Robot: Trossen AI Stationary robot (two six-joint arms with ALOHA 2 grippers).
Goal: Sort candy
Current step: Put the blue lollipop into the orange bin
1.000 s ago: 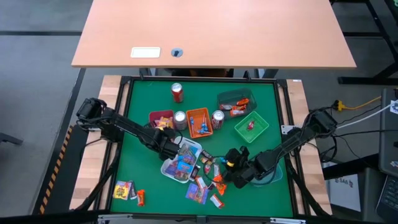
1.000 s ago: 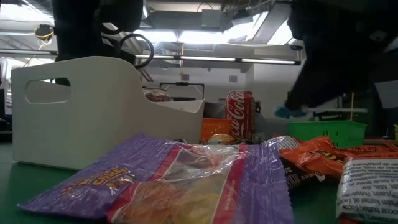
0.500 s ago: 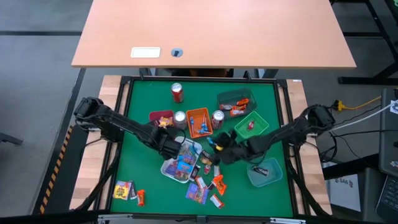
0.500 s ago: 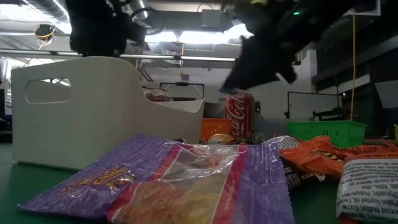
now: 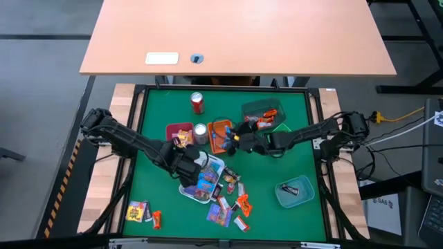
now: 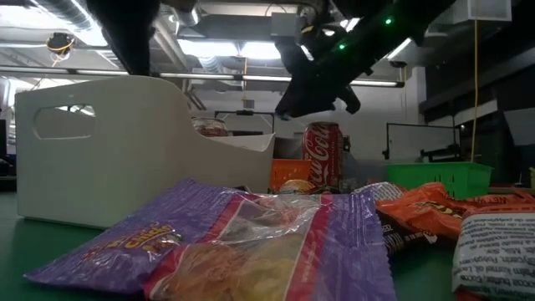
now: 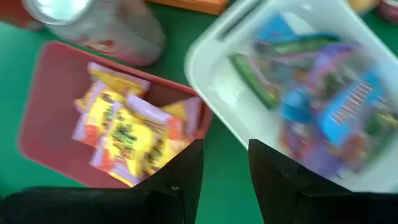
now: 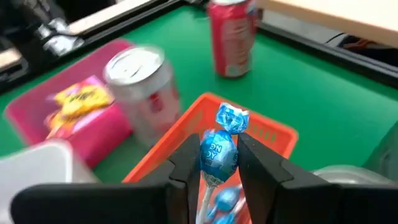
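Blue lollipop (image 8: pixel 219 151) pinched between right gripper (image 8: pixel 214 163) fingers, hanging over orange tray (image 8: pixel 273 138) at frame centre in high view. Left gripper (image 7: pixel 224 165) slightly parted, empty, between red tray (image 7: pixel 46 106) and white bin (image 7: pixel 217 81).

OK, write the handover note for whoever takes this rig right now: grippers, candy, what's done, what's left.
Right gripper: shut on a blue lollipop, hovering over the orange tray, which already holds blue sweets.
Left gripper: open, empty, between the red tray and the white bin.
Done: yellow candy in the red tray, mixed wrappers in the white bin; a few pieces show in the other trays.
Left: release the lollipop, then probably the loose candy scattered below the bin and the pieces near the lower-left corner.
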